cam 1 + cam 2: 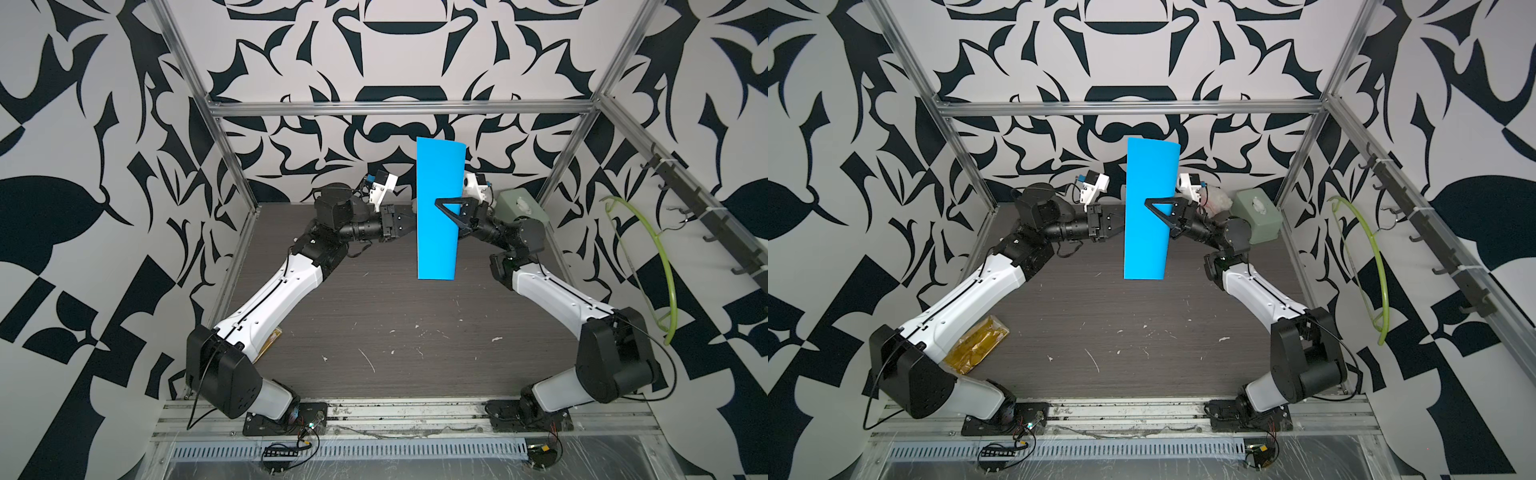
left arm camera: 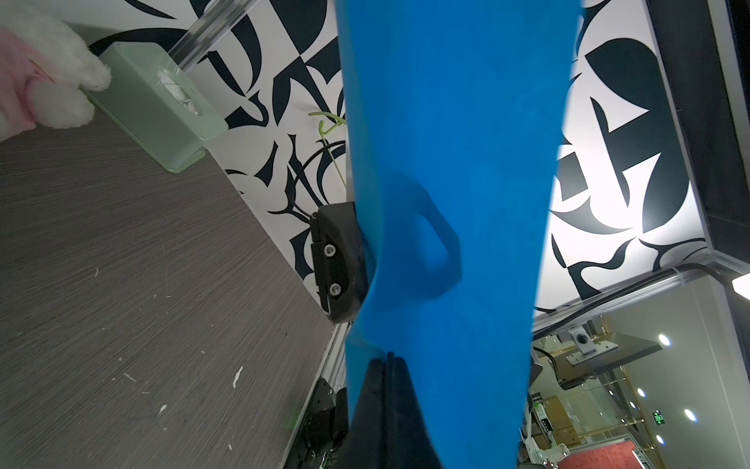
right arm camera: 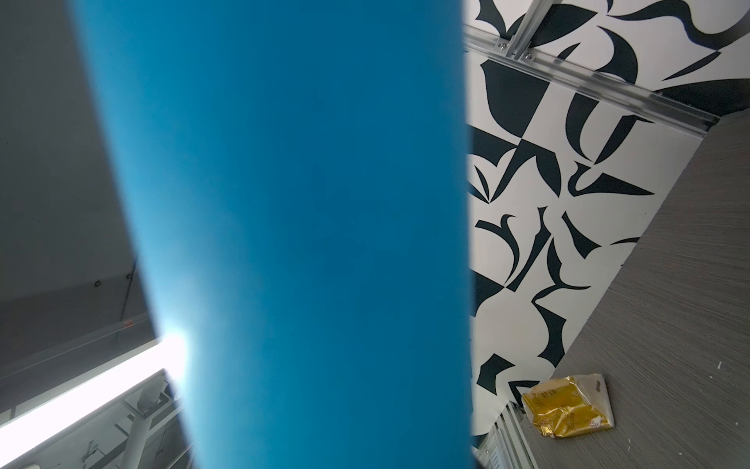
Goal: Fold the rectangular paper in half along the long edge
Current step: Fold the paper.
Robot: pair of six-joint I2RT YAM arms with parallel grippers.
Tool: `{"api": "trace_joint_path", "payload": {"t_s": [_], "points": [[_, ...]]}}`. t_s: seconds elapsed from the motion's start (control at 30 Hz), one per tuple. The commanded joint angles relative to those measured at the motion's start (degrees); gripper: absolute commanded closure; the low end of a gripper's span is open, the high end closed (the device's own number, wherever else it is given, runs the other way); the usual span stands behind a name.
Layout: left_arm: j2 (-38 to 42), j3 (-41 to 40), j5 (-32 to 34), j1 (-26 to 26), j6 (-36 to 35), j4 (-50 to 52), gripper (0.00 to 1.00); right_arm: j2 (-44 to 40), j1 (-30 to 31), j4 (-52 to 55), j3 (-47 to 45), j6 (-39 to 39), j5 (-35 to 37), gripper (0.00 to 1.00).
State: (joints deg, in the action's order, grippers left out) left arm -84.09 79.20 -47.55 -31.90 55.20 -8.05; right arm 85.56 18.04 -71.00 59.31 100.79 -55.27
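Note:
The rectangular paper [image 1: 438,249] [image 1: 1146,249] is a bright blue sheet held upright in the air above the back of the table, its top edge bowed. My left gripper [image 1: 411,220] [image 1: 1121,226] meets its left long edge. In the left wrist view the fingers [image 2: 389,357] are pressed together on the paper [image 2: 466,162]. My right gripper [image 1: 438,204] [image 1: 1148,204] straddles the right long edge, with one triangular finger across the front face and the other hidden behind. The sheet is dented where it clamps. The paper [image 3: 304,203] covers about half of the right wrist view and hides those jaws.
A pale green tissue box [image 1: 521,208] [image 1: 1254,216] [image 2: 154,105] stands at the back right with a pink and white plush toy [image 2: 44,69] beside it. A yellow packet [image 1: 980,345] [image 3: 568,406] lies under the left arm. A green hanger [image 1: 660,266] hangs on the right wall.

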Motion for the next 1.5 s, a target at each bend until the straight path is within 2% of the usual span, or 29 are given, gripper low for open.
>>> {"api": "trace_joint_path", "payload": {"t_s": [0.0,0.13,0.47,0.63,0.87,0.97,1.07,1.17,1.47], "points": [[0.34,0.60,0.85,-0.31,-3.26,3.80,0.86,-1.47,0.33,-2.86,3.07,-0.85,-0.75,0.57],[1.43,1.37,2.16,-0.33,-5.39,6.99,0.79,-1.93,0.33,-0.30,3.19,-2.39,-2.87,0.57],[3.09,2.89,4.27,-0.25,-7.85,10.43,0.76,-3.06,0.19,2.27,3.01,-4.22,-5.26,0.58],[5.00,5.11,7.40,-0.12,-12.10,15.90,0.73,-4.49,0.14,5.77,3.14,-6.76,-6.56,0.58],[6.43,7.45,10.33,1.18,-16.05,21.48,0.71,-5.12,0.15,5.41,2.95,-6.09,-7.99,0.58],[7.25,7.58,10.81,2.32,-16.88,22.72,0.72,-5.71,0.15,5.63,3.18,-6.04,-8.99,0.58],[8.19,7.81,10.97,3.29,-16.89,22.65,0.85,-6.02,0.15,6.54,3.18,-6.70,-9.58,0.57],[8.24,8.76,10.60,3.37,-16.63,22.48,0.87,-5.89,0.15,6.37,3.09,-6.60,-10.14,0.57],[7.37,9.57,7.01,3.33,-12.69,18.38,0.69,-5.52,0.15,4.39,2.79,-5.34,-10.57,0.57]]}}
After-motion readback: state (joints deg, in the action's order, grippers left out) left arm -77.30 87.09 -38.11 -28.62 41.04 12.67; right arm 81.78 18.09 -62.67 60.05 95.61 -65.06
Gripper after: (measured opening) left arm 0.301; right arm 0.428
